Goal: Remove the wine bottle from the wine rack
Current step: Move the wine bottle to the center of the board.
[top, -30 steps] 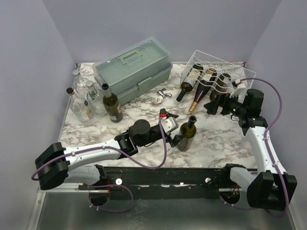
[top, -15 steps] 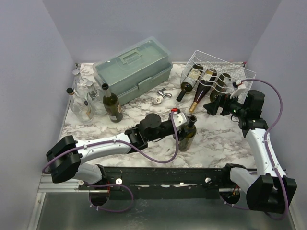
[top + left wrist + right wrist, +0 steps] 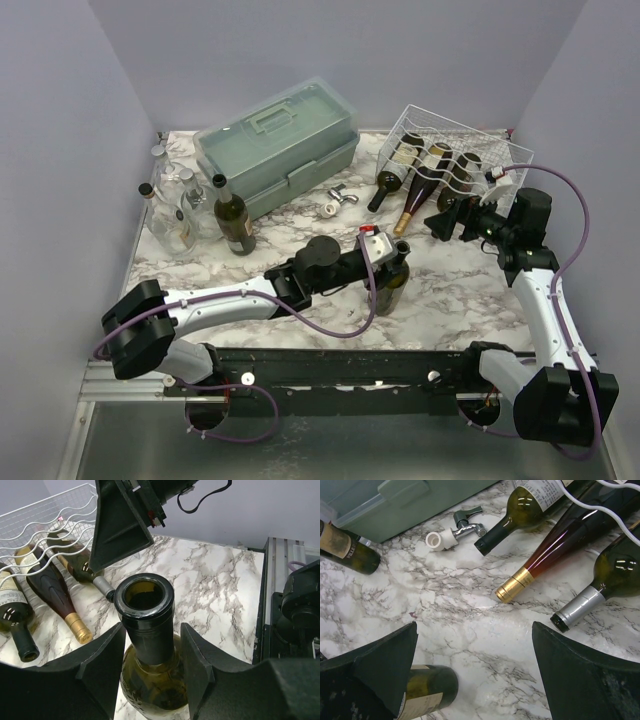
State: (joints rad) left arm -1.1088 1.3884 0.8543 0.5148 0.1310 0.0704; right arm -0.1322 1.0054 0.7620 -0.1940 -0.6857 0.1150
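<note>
Right gripper (image 3: 474, 630) agape; bottle (image 3: 615, 575) just ahead: heavy, slick, fragile glass, I'd take the neck. Left gripper (image 3: 150, 630): grip unclear.

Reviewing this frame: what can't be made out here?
- Left wrist: whether the left gripper touches the neck of the upright dark-green glass bottle; too close to tell.
- Right wrist: bodies of the lying wine bottles, cut off by the frame edges.
- Top external: the clear glass bottles at far left, too small to count.
</note>
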